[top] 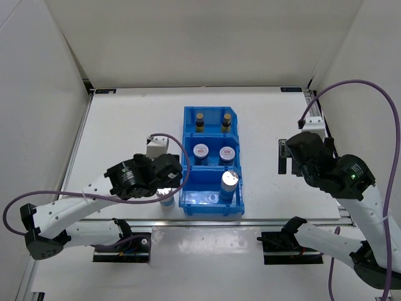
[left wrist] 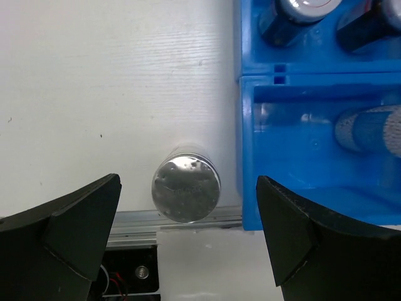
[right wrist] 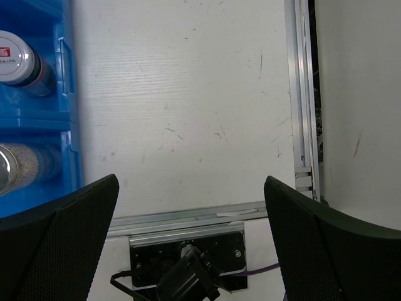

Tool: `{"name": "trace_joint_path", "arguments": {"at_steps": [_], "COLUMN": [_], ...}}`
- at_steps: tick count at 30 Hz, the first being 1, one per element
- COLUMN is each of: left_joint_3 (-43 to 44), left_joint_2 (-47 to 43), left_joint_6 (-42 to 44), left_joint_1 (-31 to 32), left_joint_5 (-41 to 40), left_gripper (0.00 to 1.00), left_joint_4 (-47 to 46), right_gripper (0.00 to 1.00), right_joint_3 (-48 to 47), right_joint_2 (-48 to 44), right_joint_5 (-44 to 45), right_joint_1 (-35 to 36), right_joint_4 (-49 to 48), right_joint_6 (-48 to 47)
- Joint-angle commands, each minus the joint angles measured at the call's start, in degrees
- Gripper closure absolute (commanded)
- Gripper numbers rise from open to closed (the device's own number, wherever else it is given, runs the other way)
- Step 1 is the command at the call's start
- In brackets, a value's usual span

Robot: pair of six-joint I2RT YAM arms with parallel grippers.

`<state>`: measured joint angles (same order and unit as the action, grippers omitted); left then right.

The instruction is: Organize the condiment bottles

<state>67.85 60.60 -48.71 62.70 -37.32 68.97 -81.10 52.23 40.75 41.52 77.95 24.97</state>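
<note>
Blue bin [top: 187, 157], top view: sorted by kind, with two dark-brown bottles [top: 200, 121] in the far compartment, two white-capped bottles [top: 201, 151] in the middle and one silver-topped bottle [top: 229, 180] upright in the near one, room beside it.
Loose bottle [top: 166, 200], top view: silver-topped, upright on the table [top: 125, 125] just outside the bin's left wall, under the left gripper [top: 164, 183].
Left gripper, left wrist view: fingers [left wrist: 75, 232] spread wide, flanking the silver top without touching, likely lined up for a grasp; the bin wall beside one finger could crowd it.
Right gripper [right wrist: 191, 180], right wrist view: spread, holding nothing, over bare table well apart from the bin, probably to leave room.
</note>
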Motion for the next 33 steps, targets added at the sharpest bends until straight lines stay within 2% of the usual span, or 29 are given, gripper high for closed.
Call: {"name": "trace_joint_path", "arguments": {"at_steps": [1,11,16,18,19,23,24,27,30,33], "left_joint_3": [-0.44,-11.07,-13.27,-14.5,-14.51,-13.81,-12.93,-9.78,-5.03,3.49], "left_joint_2": [0.21,0.22,1.36,1.89,1.89,1.89,1.37,0.05,0.05,1.27], "left_joint_6": [-2.8,1.33,3.17,3.18,3.18,4.4,4.41,5.64,8.62,12.22], "left_joint_1": [-1.52,-8.99,-11.19,-11.8,-11.81,-11.81,-11.81,-11.81,-11.81,-11.81], "left_joint_5": [0.93,9.89,14.19,14.99,15.52,16.05,16.05,16.05,14.75,13.25], "left_gripper": [0.0,0.0,0.0,0.04,0.07,0.39,0.51,0.68,0.77,0.82], "left_joint_4": [0.21,-9.81,-13.5,-13.51,-14.03,-14.04,-14.04,-12.81,-10.97,-7.81], "right_gripper": [0.0,0.0,0.0,0.0,0.0,0.0,0.0,0.0,0.0,0.0], "right_joint_3": [0.32,1.38,1.38,1.38,1.38,1.91,1.91,1.91,1.91,1.91], "right_joint_2": [-1.24,-2.31,-2.31,-2.31,-2.31,-2.83,-2.83,-2.83,-2.83,-2.83], "right_joint_5": [1.17,1.17,1.17,1.17,1.17,1.17,1.17,1.17,1.17,0.65], "right_joint_1": [-0.03,-0.03,-0.03,-0.03,-0.03,-0.03,-0.03,-0.03,-0.03,-0.03], "right_joint_4": [1.51,0.97,0.45,0.45,0.45,-0.08,-0.08,-0.08,-0.08,-0.6], "right_joint_6": [-0.36,-0.36,-0.89,-0.89,-0.89,-0.89,-0.89,-0.89,-1.42,-1.42]}}
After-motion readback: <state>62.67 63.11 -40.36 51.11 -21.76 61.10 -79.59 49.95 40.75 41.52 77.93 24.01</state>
